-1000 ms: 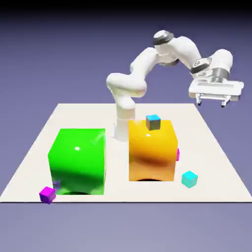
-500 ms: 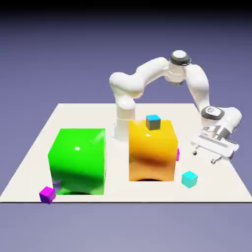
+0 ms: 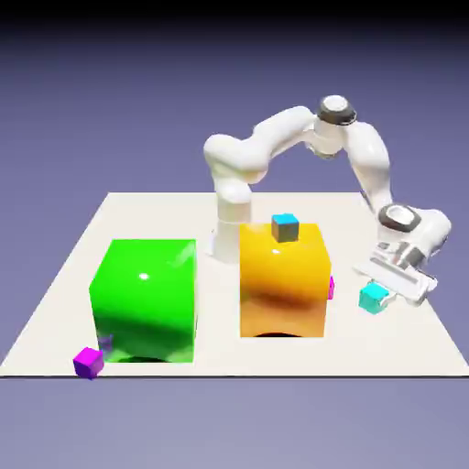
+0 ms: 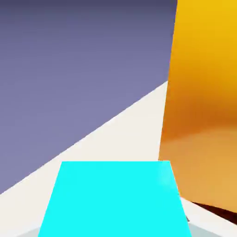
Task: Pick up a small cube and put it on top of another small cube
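The small cube [image 3: 373,297], plain turquoise-cyan, is off the table at the exterior view's right, just right of the big orange block [image 3: 284,279]. My gripper [image 3: 381,295] is shut on it, with the hand tilted over it. In the hand view the small cube [image 4: 113,199] fills the bottom middle and hides my fingertips. A tiny cube with a blue top and grey sides [image 3: 285,227] sits on top of the orange block. The orange block's side [image 4: 203,106] fills the hand view's right.
A big green block [image 3: 145,298] stands left of the orange one. A tiny magenta cube [image 3: 88,362] lies by the green block's near left corner, and another [image 3: 331,288] peeks out behind the orange block. The white table's [image 3: 403,353] right edge runs close under the hand.
The arm swung down from high at the right to the table. The gripper went from open to shut on the small cube, which now hangs above and right of where it lay.
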